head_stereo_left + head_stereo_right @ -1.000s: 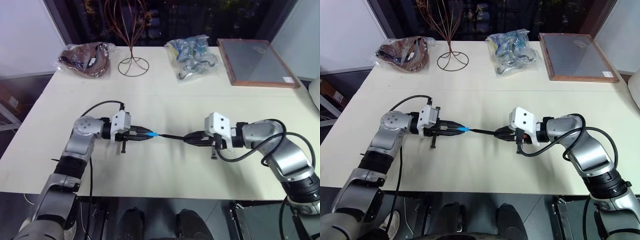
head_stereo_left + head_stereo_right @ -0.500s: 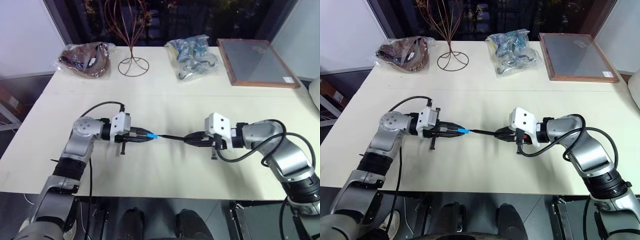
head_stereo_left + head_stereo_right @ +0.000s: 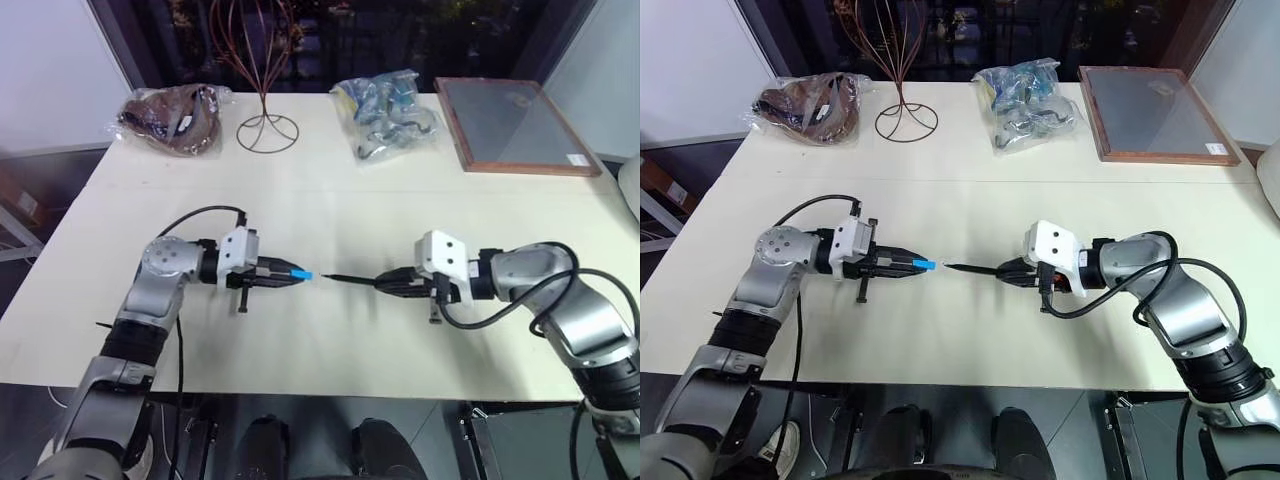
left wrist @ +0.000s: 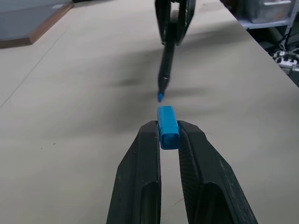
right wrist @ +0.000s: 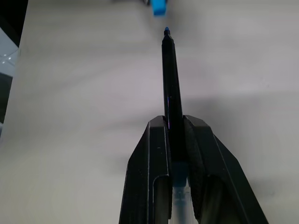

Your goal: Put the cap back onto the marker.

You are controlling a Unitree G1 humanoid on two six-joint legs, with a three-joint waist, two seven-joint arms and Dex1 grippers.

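Gaping now between marker (image 3: 352,280) tip and cap (image 3: 302,273), previously touching.

marker (image 5: 171,79) rear hidden between fingers, cap (image 5: 159,6) cut off — top edge

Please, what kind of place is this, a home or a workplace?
Probably an office or lab room, not a home. The long pale table holds test-like items: a wire stand, bagged objects and a framed panel. A dark window lies behind it.
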